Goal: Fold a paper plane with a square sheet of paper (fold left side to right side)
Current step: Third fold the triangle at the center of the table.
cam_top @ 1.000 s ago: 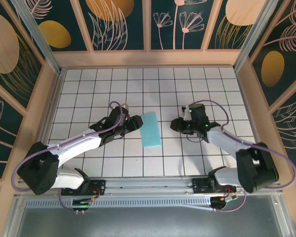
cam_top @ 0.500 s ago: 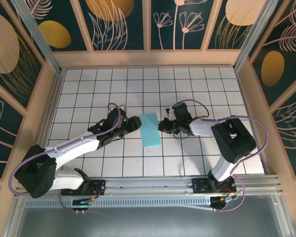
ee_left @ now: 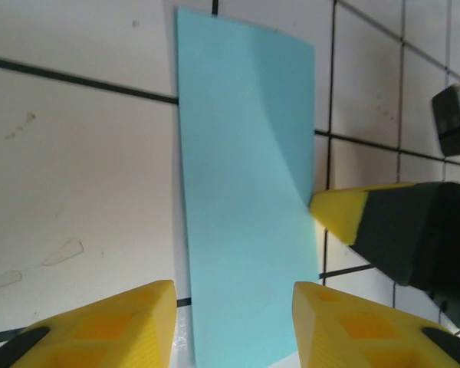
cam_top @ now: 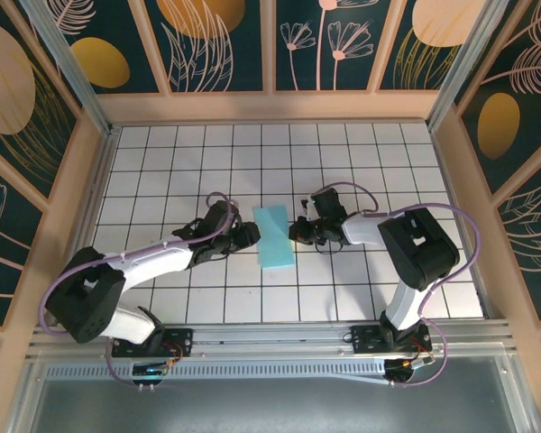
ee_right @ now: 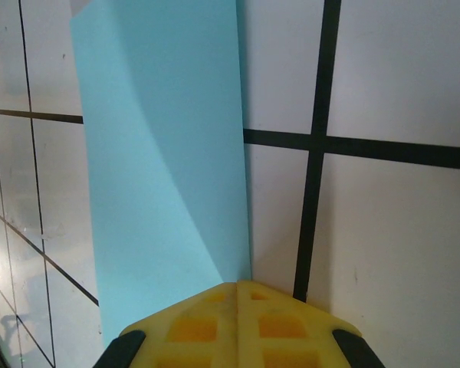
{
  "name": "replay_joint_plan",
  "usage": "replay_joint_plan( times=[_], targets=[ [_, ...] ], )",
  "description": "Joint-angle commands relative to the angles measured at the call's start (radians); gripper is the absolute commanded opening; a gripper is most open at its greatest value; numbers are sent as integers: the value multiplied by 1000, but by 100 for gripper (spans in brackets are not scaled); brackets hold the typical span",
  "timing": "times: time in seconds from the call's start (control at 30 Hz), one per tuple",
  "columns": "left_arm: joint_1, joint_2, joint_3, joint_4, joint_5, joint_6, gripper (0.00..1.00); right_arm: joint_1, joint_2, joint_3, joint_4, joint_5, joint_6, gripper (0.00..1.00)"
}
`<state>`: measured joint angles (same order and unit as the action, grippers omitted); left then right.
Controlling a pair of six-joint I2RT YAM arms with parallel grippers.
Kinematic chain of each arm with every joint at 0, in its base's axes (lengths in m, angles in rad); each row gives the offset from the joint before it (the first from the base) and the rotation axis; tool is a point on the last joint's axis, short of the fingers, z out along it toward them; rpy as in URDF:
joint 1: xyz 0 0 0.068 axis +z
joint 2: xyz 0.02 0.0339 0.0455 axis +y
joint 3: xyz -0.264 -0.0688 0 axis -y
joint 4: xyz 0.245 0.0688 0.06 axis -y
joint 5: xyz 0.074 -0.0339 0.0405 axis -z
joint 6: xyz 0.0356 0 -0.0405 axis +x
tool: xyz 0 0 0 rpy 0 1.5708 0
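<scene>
The square sheet of paper (cam_top: 273,237) lies flat mid-table as a narrow turquoise rectangle, about one tile wide and two long. My left gripper (cam_top: 250,233) sits at its left edge, open, with the yellow fingertips (ee_left: 157,303) apart over the paper (ee_left: 245,192); its gripper point (ee_left: 234,307) is beside the middle of the sheet's left edge. My right gripper (cam_top: 296,231) is shut. Its joined yellow tip (ee_right: 238,287) touches the right edge of the paper (ee_right: 161,153) and also shows in the left wrist view as the right gripper (ee_left: 337,211).
The white grid table (cam_top: 162,162) is fenced by wooden walls (cam_top: 270,106) at the back and on both sides. A metal rail (cam_top: 270,336) with both arm bases runs along the near edge.
My right gripper has swung left to the paper's right edge and shut. The left gripper has edged closer to the paper's left side, with its jaws narrower than before.
</scene>
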<state>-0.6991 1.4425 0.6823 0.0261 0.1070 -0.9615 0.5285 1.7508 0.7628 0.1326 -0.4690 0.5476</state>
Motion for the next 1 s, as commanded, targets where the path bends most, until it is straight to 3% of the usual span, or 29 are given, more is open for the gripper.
replay_joint_plan(
  times=[0.0,0.43,0.97],
  targets=[
    [6,43,24,24,68,10,43,5,15,10,-62,58,-34,0],
    [5,177,56,74,164,11,41,13,24,10,-60,64,-30,0],
    [5,240,65,90,181,10,39,13,24,6,-64,73,-32,0]
  ],
)
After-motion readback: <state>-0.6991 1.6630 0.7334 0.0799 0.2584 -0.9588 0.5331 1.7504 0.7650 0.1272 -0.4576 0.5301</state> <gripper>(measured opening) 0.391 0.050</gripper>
